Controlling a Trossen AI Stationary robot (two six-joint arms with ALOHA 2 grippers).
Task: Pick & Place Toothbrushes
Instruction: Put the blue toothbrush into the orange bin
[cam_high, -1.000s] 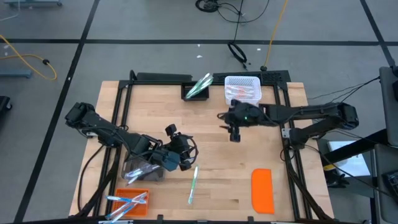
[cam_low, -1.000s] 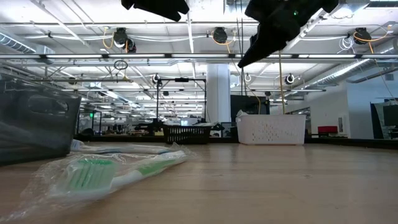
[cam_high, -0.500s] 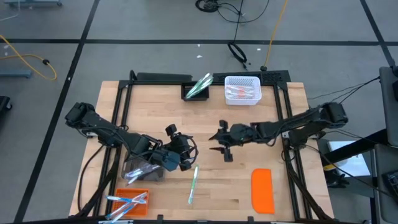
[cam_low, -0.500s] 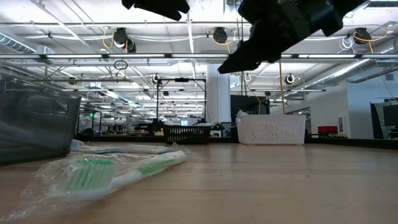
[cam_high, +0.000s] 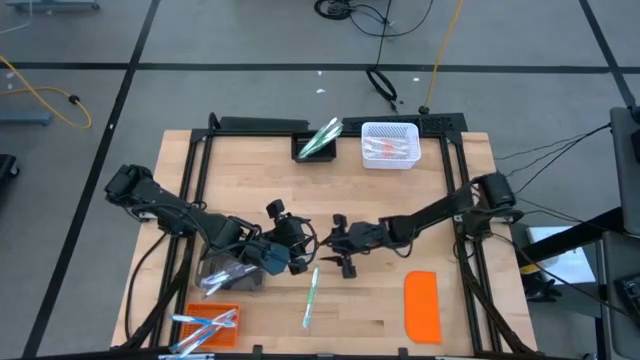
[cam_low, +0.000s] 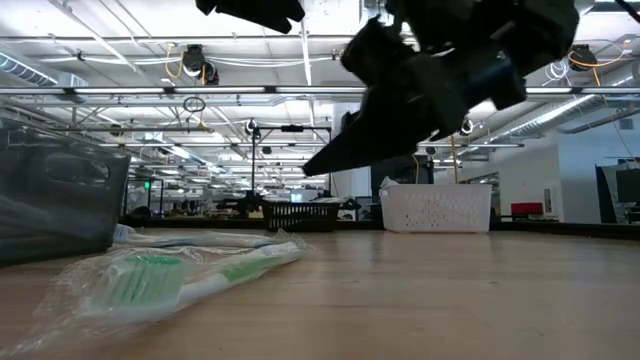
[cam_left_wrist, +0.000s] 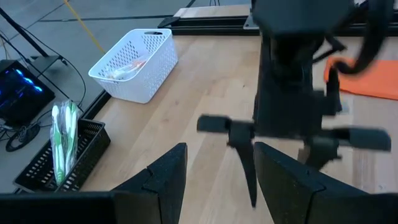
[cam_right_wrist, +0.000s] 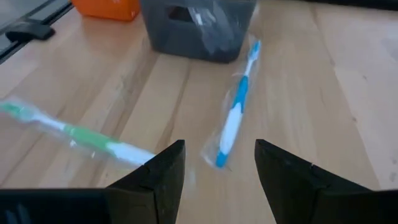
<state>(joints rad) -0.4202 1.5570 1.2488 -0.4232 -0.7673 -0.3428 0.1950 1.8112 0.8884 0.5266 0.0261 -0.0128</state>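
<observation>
A wrapped green toothbrush (cam_high: 311, 294) lies flat on the wooden table near the front edge; it is also in the low view (cam_low: 170, 275) and the right wrist view (cam_right_wrist: 74, 134). A wrapped blue toothbrush (cam_right_wrist: 235, 118) lies flat beside the grey bin (cam_right_wrist: 198, 28). My right gripper (cam_high: 328, 256) hovers open above the table, pointing at these two, touching nothing; its fingers stand apart in its wrist view (cam_right_wrist: 221, 180). My left gripper (cam_high: 300, 250) hangs open just left of it, over the table to the right of the bin, its fingers empty (cam_left_wrist: 214, 180).
The grey bin (cam_high: 230, 272) holds wrapped toothbrushes. An orange tray (cam_high: 205, 325) with blue ones sits front left. At the far edge stand a black basket (cam_high: 318, 145) with green ones and a white basket (cam_high: 388, 145). An orange lid (cam_high: 421, 305) lies front right.
My right gripper has swung from near the white basket toward the table's near edge and left, sinking low and still moving, close in front of my left gripper. Its fingers stay apart. The toothbrushes have not moved.
</observation>
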